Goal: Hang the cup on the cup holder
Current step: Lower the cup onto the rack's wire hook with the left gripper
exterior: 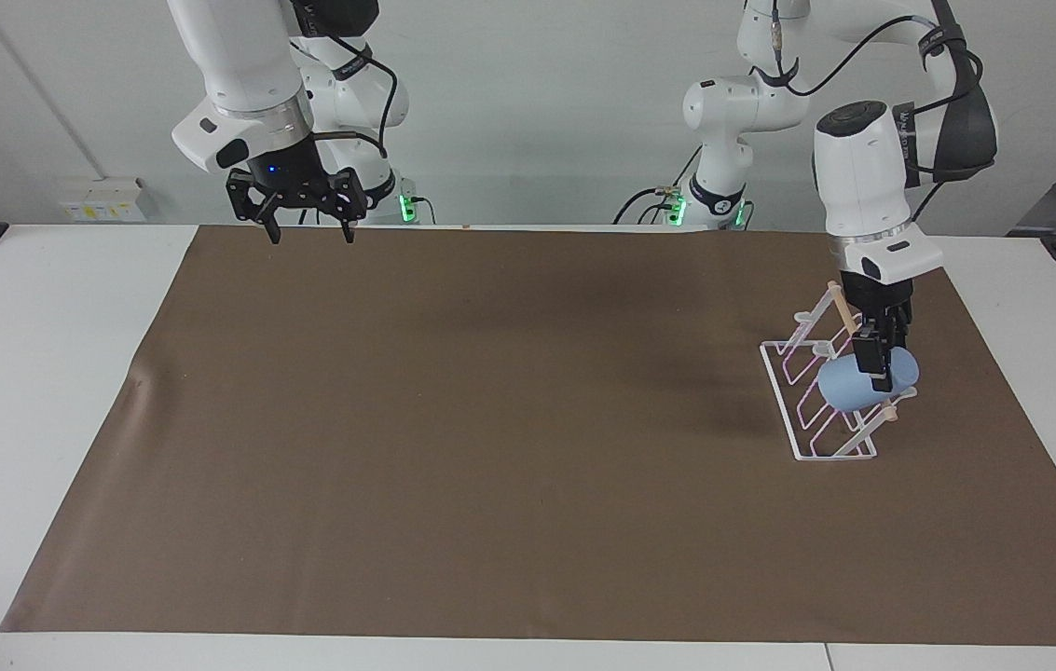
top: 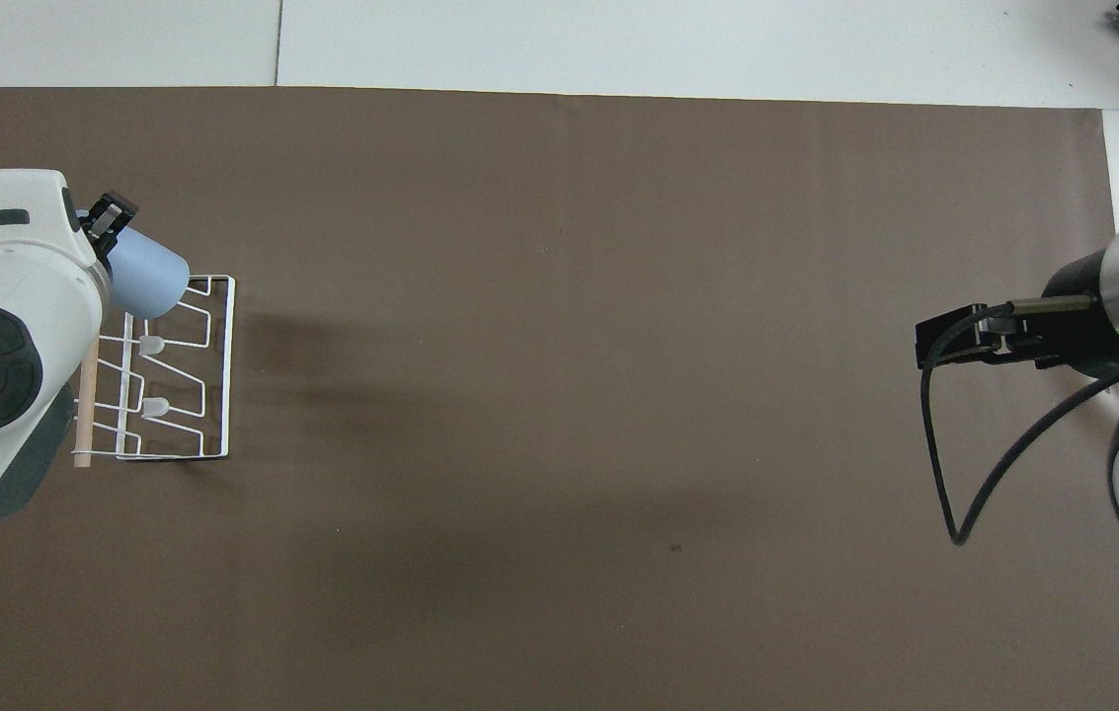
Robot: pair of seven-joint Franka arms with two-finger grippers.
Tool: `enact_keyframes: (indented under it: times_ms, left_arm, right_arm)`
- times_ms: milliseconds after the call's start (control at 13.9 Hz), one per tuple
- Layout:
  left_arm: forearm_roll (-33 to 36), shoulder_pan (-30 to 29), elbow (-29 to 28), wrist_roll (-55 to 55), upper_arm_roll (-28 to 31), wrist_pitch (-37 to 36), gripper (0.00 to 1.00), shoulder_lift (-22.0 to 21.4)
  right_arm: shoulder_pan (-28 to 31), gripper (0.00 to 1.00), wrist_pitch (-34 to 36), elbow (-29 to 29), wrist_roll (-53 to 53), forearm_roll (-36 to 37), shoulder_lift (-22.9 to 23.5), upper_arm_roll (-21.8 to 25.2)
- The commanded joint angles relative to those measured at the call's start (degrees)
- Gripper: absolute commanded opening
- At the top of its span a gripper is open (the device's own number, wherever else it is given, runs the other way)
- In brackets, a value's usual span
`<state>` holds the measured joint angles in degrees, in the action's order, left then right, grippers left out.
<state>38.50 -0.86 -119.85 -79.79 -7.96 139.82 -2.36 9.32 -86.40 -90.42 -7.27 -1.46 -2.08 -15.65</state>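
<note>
The light-blue cup (exterior: pixel 849 384) (top: pixel 149 283) lies tilted on its side over the prongs of the white wire cup holder (exterior: pixel 812 419) (top: pixel 194 395), at the left arm's end of the mat. My left gripper (exterior: pixel 880 359) (top: pixel 110 219) is shut on the cup near its rim and holds it against the rack's farthest prong. Whether the cup rests on that prong is not visible. My right gripper (exterior: pixel 308 228) hangs open and empty over the mat's edge by the robots, at the right arm's end.
A brown mat (exterior: pixel 490 419) (top: pixel 569 346) covers most of the white table (exterior: pixel 43 373). A light wooden rod (exterior: pixel 840 312) (top: pixel 82 425) runs along the rack's top. A black cable (top: pixel 944 464) loops from the right arm's wrist.
</note>
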Motion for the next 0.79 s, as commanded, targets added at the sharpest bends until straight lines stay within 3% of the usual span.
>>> enact_keyframes:
  times_ms: [0, 143, 215, 358, 430, 717]
  left_arm:
    - [2.6, 1.3, -3.0, -2.9, 0.5, 1.1, 0.0, -2.0]
    - [3.4, 1.3, -4.0, -3.0, 0.5, 1.4, 0.0, -1.9]
    - [3.4, 1.3, -4.0, -3.0, 0.4, 1.8, 0.18, -1.8]
    - [3.4, 1.2, -4.4, -2.8, 0.4, 2.5, 0.95, -1.8]
    - [3.4, 1.3, -4.3, -2.8, 0.4, 2.5, 1.0, -1.7]
    - [3.3, 0.8, -2.4, 1.2, 0.2, 2.3, 1.0, -1.0]
  right_arm:
    - [0.7, 1.0, 0.4, -1.5, -0.1, -1.4, -2.1, -0.1]
    - [0.6, 1.0, 0.4, -1.5, 0.0, -1.4, -2.1, -0.2]
    - [0.3, 1.0, 0.4, -1.5, -0.1, -1.4, -2.1, -0.2]
    - [0.3, 1.0, 0.2, -1.5, -0.1, -1.4, -2.1, -0.2]
    - [0.3, 1.0, 0.4, -1.5, 0.0, -1.4, -2.1, -0.2]
    - [0.8, 1.0, 0.4, -1.5, 0.0, -1.4, -2.5, -0.2]
